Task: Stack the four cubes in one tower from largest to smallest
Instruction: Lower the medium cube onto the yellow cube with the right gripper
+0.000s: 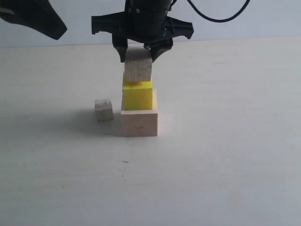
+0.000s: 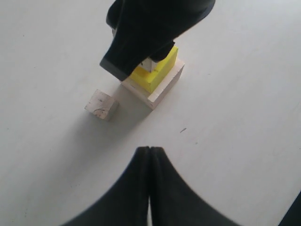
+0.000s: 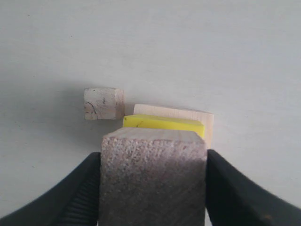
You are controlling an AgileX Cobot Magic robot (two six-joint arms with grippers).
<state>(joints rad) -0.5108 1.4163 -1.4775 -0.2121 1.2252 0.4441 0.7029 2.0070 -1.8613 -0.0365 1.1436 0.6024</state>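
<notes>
wood, brownish and rough-grained on its end face, is what the right tool (image 1: 138,52) is clamped on. the brownish wood cube (image 1: 138,69) sits between its two fingers, gripped on opposite flat sides, directly over the yellow cube (image 1: 137,97), which rests on the large pale wood cube (image 1: 139,123) on the counter (image 1: 225,155). the held cube looks slightly tilted, and i cannot tell whether its lower edge touches the yellow top. it should handle as light, stiff and hard to damage, with dry faces that give the pads good friction. the yellow one looks smoother, so a crooked release could let the load slide. the smallest cube (image 1: 103,109) lies on the counter just beside the base, best taken by two parallel sides. the left tool (image 2: 149,157) hangs clenched on nothing, well apart from the stack.
</notes>
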